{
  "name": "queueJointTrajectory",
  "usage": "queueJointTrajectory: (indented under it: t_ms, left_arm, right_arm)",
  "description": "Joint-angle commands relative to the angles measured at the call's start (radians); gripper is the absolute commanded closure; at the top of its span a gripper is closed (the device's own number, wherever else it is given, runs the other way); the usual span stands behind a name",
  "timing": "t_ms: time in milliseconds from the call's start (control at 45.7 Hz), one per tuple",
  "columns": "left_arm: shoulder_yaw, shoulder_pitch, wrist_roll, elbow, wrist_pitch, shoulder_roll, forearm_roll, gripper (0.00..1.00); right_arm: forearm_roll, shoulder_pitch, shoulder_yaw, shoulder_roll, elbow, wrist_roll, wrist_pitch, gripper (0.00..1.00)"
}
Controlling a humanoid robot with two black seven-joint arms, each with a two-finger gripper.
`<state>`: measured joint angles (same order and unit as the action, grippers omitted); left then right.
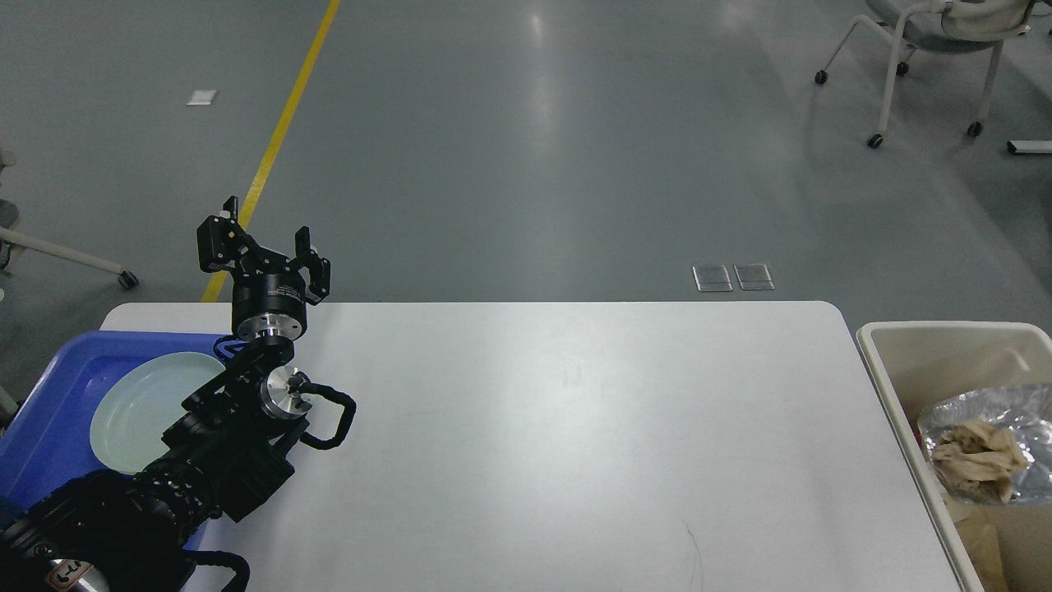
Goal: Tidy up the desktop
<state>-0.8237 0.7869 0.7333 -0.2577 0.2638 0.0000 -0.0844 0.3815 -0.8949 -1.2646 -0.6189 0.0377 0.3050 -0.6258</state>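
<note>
The white desktop (pixel 575 444) fills the middle of the head view. My left gripper (pixel 265 238) is raised above the desktop's far left corner, fingers spread open and holding nothing. The left arm comes in from the lower left over a blue tray (pixel 62 395). A pale green plate (pixel 140 411) lies in the tray, partly hidden by the arm. My right arm and gripper are out of view.
A cream bin (pixel 912 386) stands off the desktop's right edge, holding crumpled brown paper (pixel 978 460) and a clear plastic bag (pixel 986 411). A wheeled chair (pixel 929 49) stands on the grey floor at the far right. A yellow floor line (pixel 279 131) runs behind the desk.
</note>
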Motion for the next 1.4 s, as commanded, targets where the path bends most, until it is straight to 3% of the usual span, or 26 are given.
queueJointTrajectory:
  t_ms: [0, 197, 438, 678, 985, 1138, 1379]
  left_arm:
    - [0.0, 0.0, 0.0, 0.0, 0.0, 0.0, 0.0, 0.0]
    - [0.0, 0.0, 0.0, 0.0, 0.0, 0.0, 0.0, 0.0]
    - [0.0, 0.0, 0.0, 0.0, 0.0, 0.0, 0.0, 0.0]
    - [0.0, 0.0, 0.0, 0.0, 0.0, 0.0, 0.0, 0.0]
    - [0.0, 0.0, 0.0, 0.0, 0.0, 0.0, 0.0, 0.0]
    - [0.0, 0.0, 0.0, 0.0, 0.0, 0.0, 0.0, 0.0]
    - [0.0, 0.0, 0.0, 0.0, 0.0, 0.0, 0.0, 0.0]
  right_arm:
    - [-0.003, 0.004, 0.001, 0.013, 0.002, 0.0, 0.023, 0.0]
    - [-0.116, -0.082, 0.005, 0.06, 0.002, 0.002, -0.037, 0.0]
    - [-0.185, -0.332, 0.011, 0.211, 0.001, 0.006, -0.333, 0.0]
    - [-0.314, -0.568, 0.097, 0.432, 0.004, 0.002, -0.334, 0.0]
    - [-0.587, -0.576, 0.306, 0.627, 0.114, -0.018, -0.334, 0.0]
    - [-0.602, -0.541, 0.482, 0.659, 0.114, -0.021, -0.119, 0.0]
    - [-0.61, -0.481, 1.003, 0.742, 0.108, -0.021, 0.271, 0.0]
